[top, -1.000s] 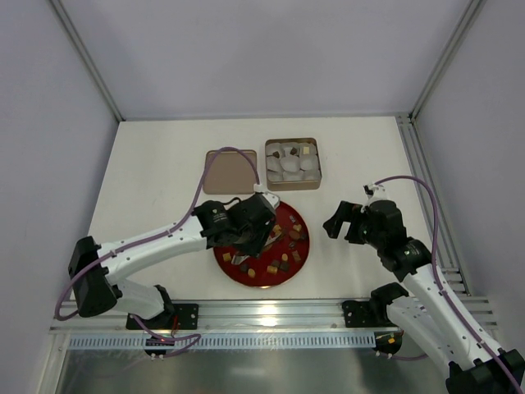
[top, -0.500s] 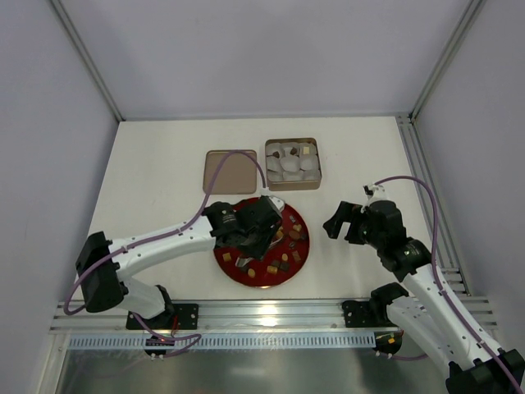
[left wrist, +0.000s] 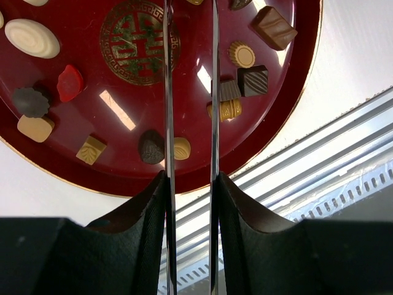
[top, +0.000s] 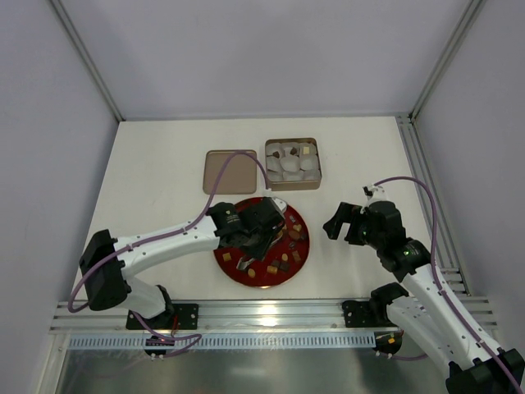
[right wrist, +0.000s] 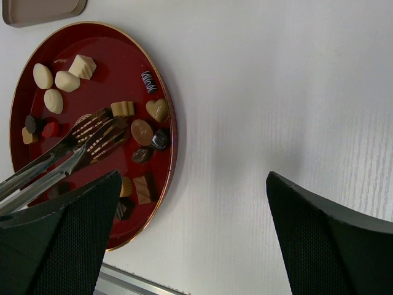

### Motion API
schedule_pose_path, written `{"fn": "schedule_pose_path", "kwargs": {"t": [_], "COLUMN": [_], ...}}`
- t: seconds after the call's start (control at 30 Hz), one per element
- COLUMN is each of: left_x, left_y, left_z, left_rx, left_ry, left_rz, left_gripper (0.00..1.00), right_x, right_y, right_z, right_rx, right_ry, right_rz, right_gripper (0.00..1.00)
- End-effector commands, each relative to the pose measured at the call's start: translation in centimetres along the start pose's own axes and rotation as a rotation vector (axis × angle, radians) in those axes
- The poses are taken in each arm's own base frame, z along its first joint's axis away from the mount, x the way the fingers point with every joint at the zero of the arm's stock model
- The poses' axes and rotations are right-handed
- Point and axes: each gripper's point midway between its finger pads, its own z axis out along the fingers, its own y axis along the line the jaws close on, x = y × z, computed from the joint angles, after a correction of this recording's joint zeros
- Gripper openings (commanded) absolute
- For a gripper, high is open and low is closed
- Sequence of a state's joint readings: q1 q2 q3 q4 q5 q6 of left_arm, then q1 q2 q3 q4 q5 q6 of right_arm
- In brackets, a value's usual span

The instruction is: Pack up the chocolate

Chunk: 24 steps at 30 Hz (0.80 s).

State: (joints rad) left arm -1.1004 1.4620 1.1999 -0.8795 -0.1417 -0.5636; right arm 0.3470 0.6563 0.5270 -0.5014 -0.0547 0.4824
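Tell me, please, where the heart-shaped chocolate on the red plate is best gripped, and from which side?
Pinch the heart-shaped chocolate across its two sides, coming straight down with the tongs in the left hand. It lies flat and low beside the rim of the red plate, with other pieces close by, so a sideways approach would probably nudge something.

Printed in gold at the middle of the red plate (left wrist: 120,132): a round emblem (left wrist: 138,43) holding a Chinese character resembling double happiness, ringed by a key-pattern border and partly hidden behind the tongs (left wrist: 169,92). White squiggle on one dark chocolate (right wrist: 148,81), not legible.
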Motion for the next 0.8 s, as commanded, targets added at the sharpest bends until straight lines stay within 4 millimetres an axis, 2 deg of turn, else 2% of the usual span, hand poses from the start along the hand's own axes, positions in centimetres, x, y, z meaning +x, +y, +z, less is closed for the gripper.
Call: {"fn": "schedule_pose_path", "kwargs": {"t": [0.0, 0.27, 0.77], "left_x": [-1.3, -1.8, -1.7], "left_y": [-0.6, 0.0, 0.8], "left_z": [-0.8, -2.7, -5.0], "left_rx": [0.018, 0.004, 0.003], "left_ry": [-0.049, -0.077, -0.111], "left_rz": [0.009, 0.008, -0.008], "left_gripper": [0.33, 0.29, 0.27], "right_x": [-0.8, -1.1, -1.0], "right_y": [0.4, 0.6, 0.7], "right_z": [0.0, 0.0, -0.1], "right_rx": [-0.012, -0.017, -0.022], "right_ry": [-0.035, -0.04, -0.041], "right_rz": [0.002, 0.006, 0.012], "right_gripper": [1.0, 1.0, 1.0]}}
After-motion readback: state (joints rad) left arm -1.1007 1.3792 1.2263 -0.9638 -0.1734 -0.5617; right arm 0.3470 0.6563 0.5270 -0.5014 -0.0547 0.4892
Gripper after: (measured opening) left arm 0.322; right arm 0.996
